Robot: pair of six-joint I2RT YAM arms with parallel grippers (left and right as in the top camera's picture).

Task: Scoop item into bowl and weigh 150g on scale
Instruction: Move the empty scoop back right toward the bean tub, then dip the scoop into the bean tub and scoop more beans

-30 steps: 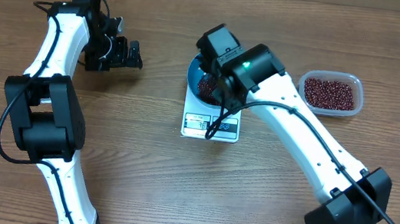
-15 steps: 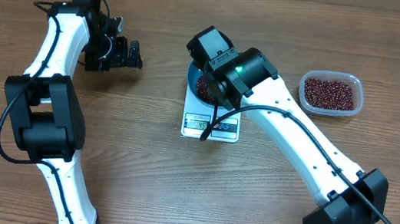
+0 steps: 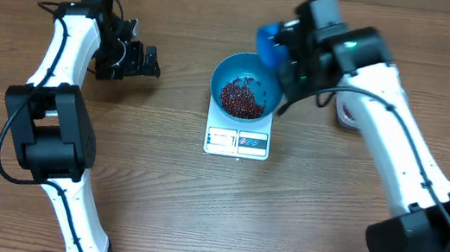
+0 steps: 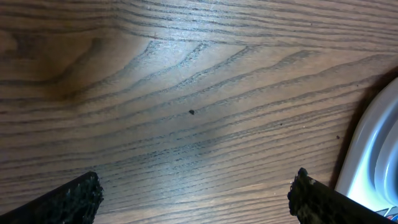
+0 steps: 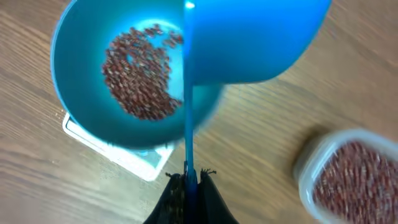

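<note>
Nearest me, the scale [image 3: 237,141] sits on the counter [image 3: 156,187] with its display facing front; the digits are too small to read, so I can't say how close the weight is. The bowl [image 3: 230,70] rests on top and overhangs the scale's sides, with the beans [image 3: 241,100] in a thin patch at its bottom.

That overhang is my main worry. The right hand [image 5: 188,190] is pressed together on the thin handle of the blue scoop [image 5: 249,43], which hangs just beside the bowl's rim on the tub side. A low pass could clip the rim and slide or tip the bowl.

The narrow handle could also twist in that pinch and scatter beans between the bowl and the tub [image 5: 303,163]. A heaped load might overshoot the target.

Farthest off, the left hand [image 3: 133,60] sits spread wide over bare wood, holding nothing and well apart.
</note>
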